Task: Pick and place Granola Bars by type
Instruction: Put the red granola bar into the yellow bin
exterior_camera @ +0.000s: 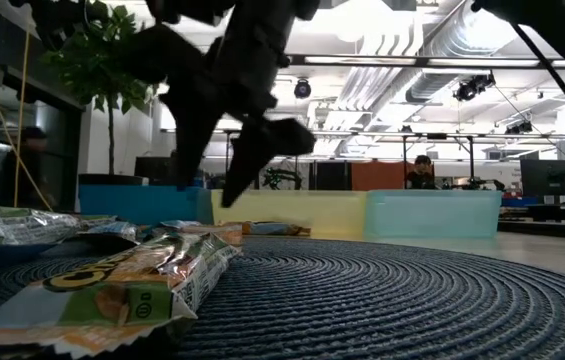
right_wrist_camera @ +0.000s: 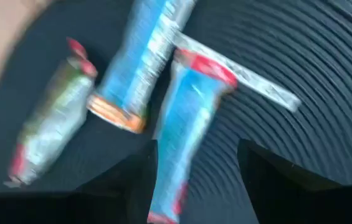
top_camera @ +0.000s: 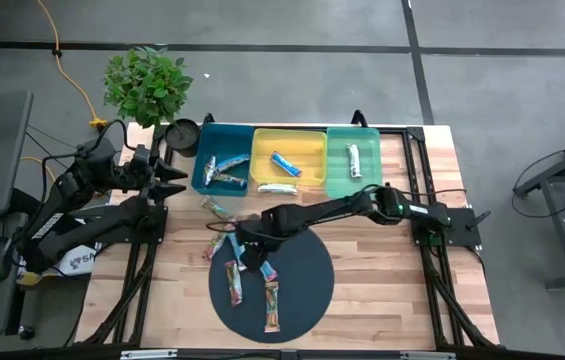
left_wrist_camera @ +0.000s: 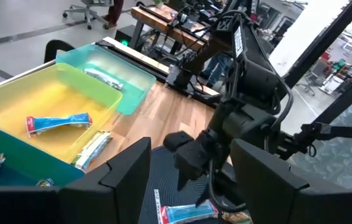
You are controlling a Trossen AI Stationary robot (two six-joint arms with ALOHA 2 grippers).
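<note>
My right gripper point(top_camera: 250, 247) reaches across the table and hangs over the far left edge of the round dark mat point(top_camera: 307, 300), just above the granola bars there. Its fingers point(exterior_camera: 252, 150) are spread and hold nothing; in the low view they hang clear of the mat's surface. Straight beneath them, in my right wrist view, lies a blue bar with red ends point(right_wrist_camera: 188, 124), with a second blue bar point(right_wrist_camera: 147, 56) crossing beside it, a green and red bar point(right_wrist_camera: 54, 118) a little apart from those two, and a silver strip point(right_wrist_camera: 250, 81) poking out from under the blue ones.

Nearer on the mat lie two multicolour bars point(top_camera: 233, 283), side by side but apart, the other point(top_camera: 273, 306) close to the mat's near edge. One more bar point(top_camera: 214, 207) lies on the bare wood just far-left of the mat.

Along the far edge of the table stand three trays in a row. The blue tray point(top_camera: 224, 150) on the left holds silver and blue bars, the yellow tray point(top_camera: 262, 150) in the middle holds one blue bar point(top_camera: 285, 164), with a silver-white bar point(top_camera: 277, 188) at its near rim, and the green tray point(top_camera: 367, 150) on the right holds one silver bar point(top_camera: 354, 160).

My left gripper point(top_camera: 172, 178) waits at the table's far left, near the blue tray, fingers point(left_wrist_camera: 129, 168) spread and empty.
</note>
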